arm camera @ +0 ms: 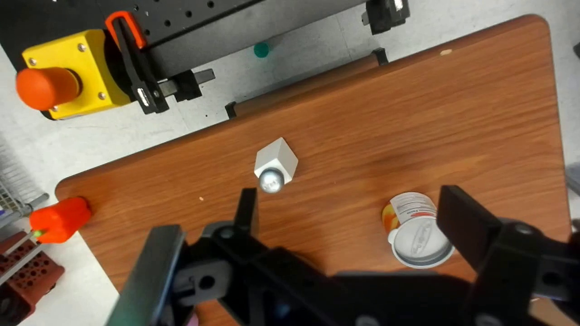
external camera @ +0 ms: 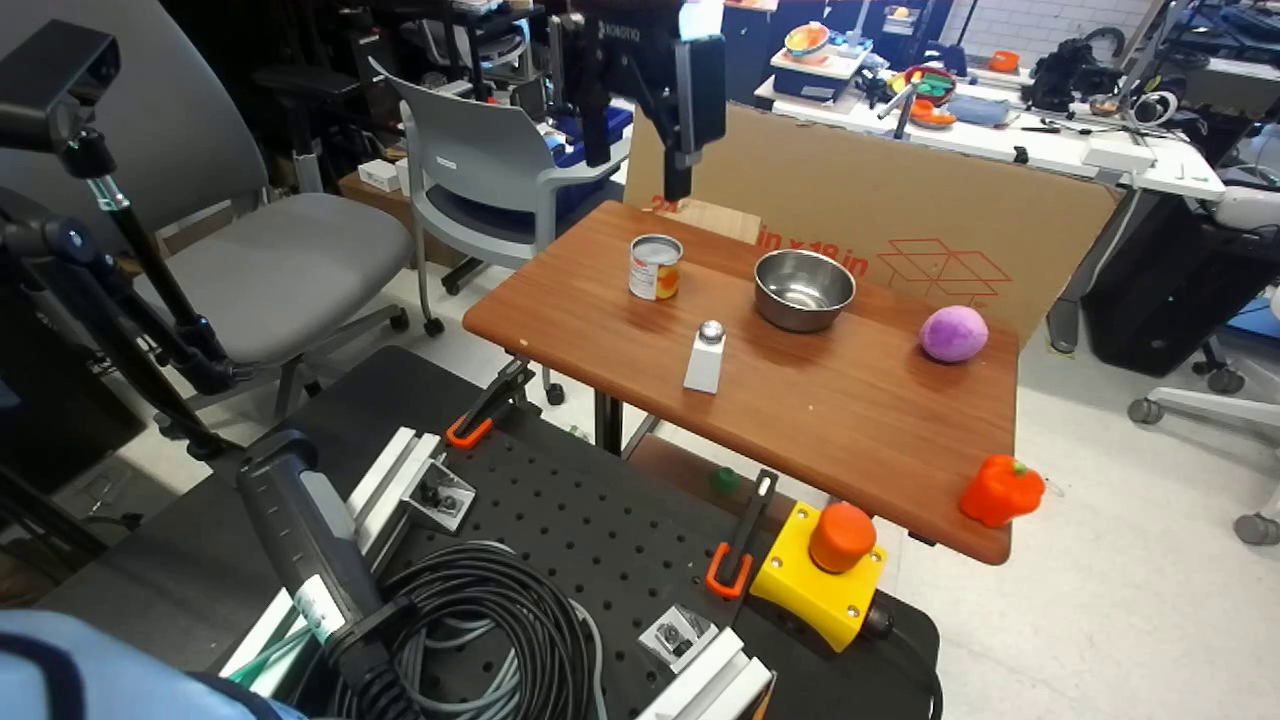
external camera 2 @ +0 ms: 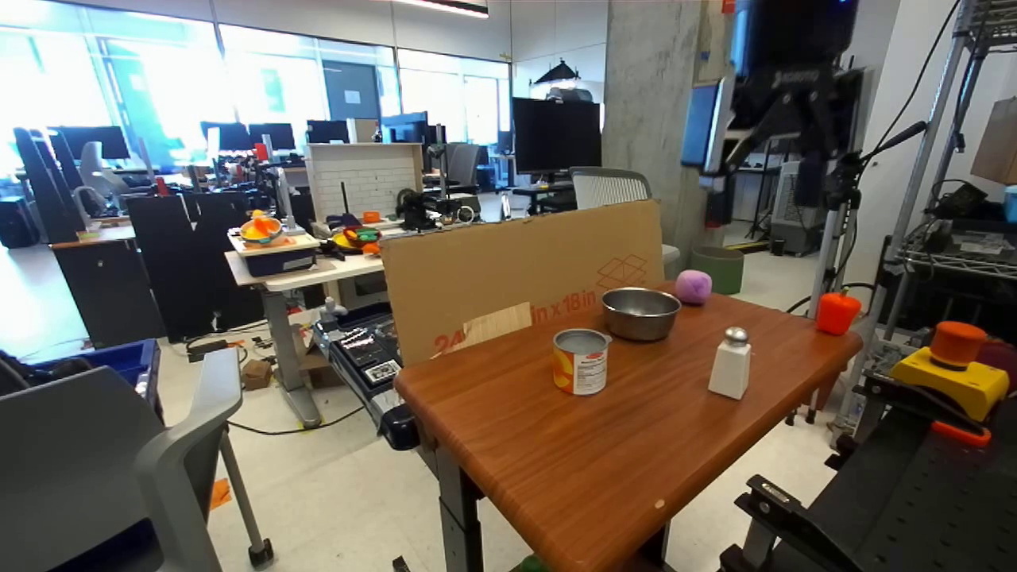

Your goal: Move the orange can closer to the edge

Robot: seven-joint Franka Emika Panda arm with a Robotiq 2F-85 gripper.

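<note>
The orange can stands upright on the reddish-brown wooden tabletop. It also shows in an exterior view and in the wrist view, with a pale top and a white and orange label. The tabletop edge runs round the table, with rounded corners; its short end beside the can shows in the wrist view. My gripper is open and empty, high above the table. In the wrist view its fingers are wide apart, and the right finger slightly overlaps the can's outline.
A steel bowl and a white shaker stand near the can. A purple ball and an orange pepper sit towards the far end. A cardboard panel stands along the long side. A yellow stop-button box is opposite.
</note>
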